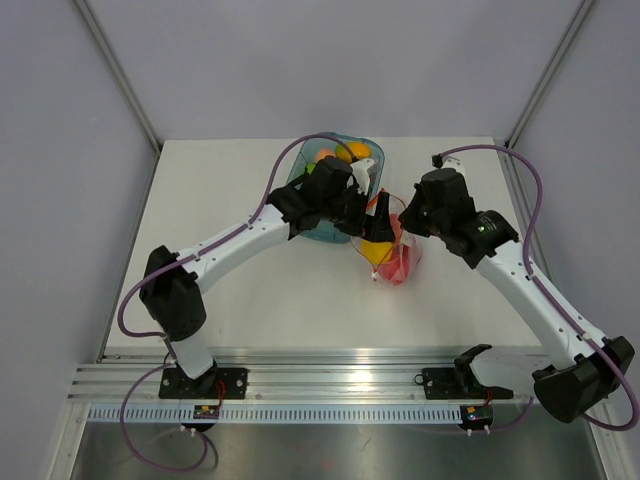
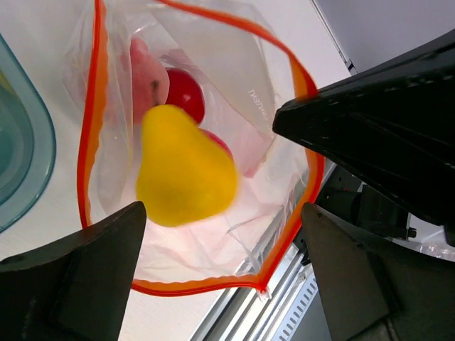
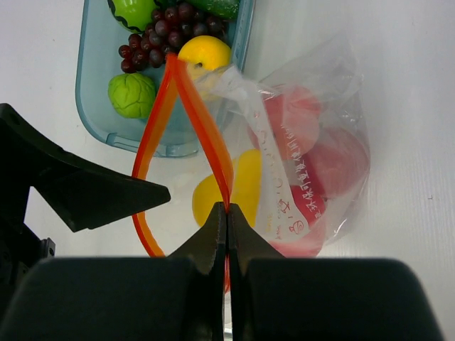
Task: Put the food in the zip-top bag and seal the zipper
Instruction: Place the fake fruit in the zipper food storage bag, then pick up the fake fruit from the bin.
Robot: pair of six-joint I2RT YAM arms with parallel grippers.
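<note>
The zip-top bag (image 1: 397,262) lies just right of the blue tray, its mouth held wide. My right gripper (image 3: 227,209) is shut on the red-orange zipper (image 3: 202,121) at the near rim. My left gripper (image 2: 222,209) hangs open over the mouth, with nothing between its fingers (image 2: 92,270). Just below them a blurred yellow pear (image 2: 186,167) is inside the ring of the zipper (image 2: 91,142). Deeper in the bag are a red apple (image 2: 186,94) and a pinkish peach (image 2: 146,74). From the right wrist the pear (image 3: 242,188) and red fruit (image 3: 334,163) show through the plastic.
The translucent blue tray (image 3: 96,106) beside the bag holds purple grapes (image 3: 160,32), a green fruit (image 3: 131,94) and a yellow-orange one (image 3: 205,53). In the top view both wrists (image 1: 380,215) crowd together over the bag. Grey walls enclose the white table (image 1: 250,290).
</note>
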